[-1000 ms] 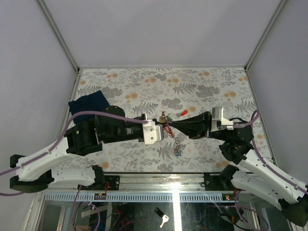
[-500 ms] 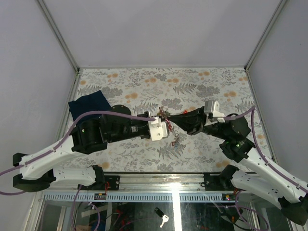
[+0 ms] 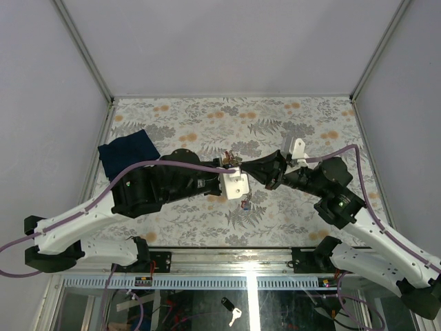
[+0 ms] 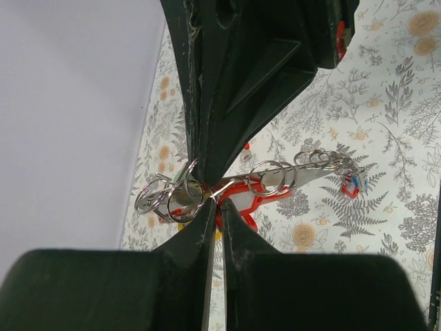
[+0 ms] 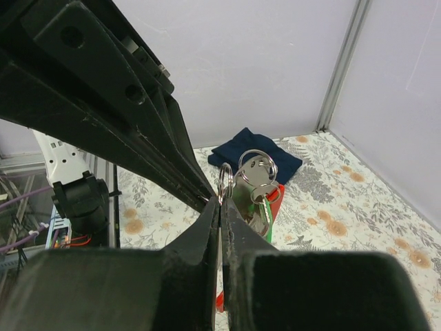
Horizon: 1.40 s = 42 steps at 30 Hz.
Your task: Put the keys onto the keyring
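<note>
Both grippers meet over the middle of the table and hold the keyring (image 3: 231, 163) between them in the air. In the left wrist view my left gripper (image 4: 214, 204) is shut on a thin wire of the ring bunch, beside the red strap (image 4: 256, 201) and grey fob (image 4: 277, 181). My right gripper (image 5: 222, 201) is shut on a metal ring (image 5: 225, 179); silver keys (image 5: 255, 174) and a green tag (image 5: 269, 209) hang just behind it. A key with a blue and red tag (image 4: 353, 183) dangles from the chain of rings and also shows in the top view (image 3: 245, 203).
A dark blue cloth (image 3: 127, 150) lies at the table's left side and also shows in the right wrist view (image 5: 255, 147). A red tag (image 4: 340, 36) peeks out behind the right gripper's fingers. A loose key (image 3: 232, 314) lies below the table's front rail.
Both grippers have moved farther from the arm bases, carrying the keyring with them. The key with the blue and red tag has come down and shifted left.
</note>
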Each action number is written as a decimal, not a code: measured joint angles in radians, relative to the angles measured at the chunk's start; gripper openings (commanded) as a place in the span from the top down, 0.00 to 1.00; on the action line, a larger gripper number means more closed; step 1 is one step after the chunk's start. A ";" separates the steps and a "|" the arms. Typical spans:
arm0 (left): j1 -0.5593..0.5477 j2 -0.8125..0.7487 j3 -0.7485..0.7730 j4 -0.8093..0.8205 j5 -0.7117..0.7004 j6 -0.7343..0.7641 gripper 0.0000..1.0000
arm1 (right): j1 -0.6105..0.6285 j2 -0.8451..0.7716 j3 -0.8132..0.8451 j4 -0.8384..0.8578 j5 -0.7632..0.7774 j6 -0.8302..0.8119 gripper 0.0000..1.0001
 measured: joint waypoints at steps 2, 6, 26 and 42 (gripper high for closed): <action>0.000 0.002 0.003 -0.002 -0.008 0.004 0.99 | 0.000 0.002 0.005 -0.010 0.003 -0.006 1.00; 0.000 0.006 0.003 -0.007 -0.022 0.008 0.99 | 0.000 0.009 0.013 -0.034 0.010 -0.011 1.00; -0.006 0.005 0.003 0.024 -0.001 0.006 0.73 | 0.000 0.043 0.014 -0.082 0.053 -0.011 1.00; 0.536 -0.138 -0.269 0.278 0.320 -0.318 0.56 | 0.000 0.090 0.016 -0.355 0.267 -0.154 1.00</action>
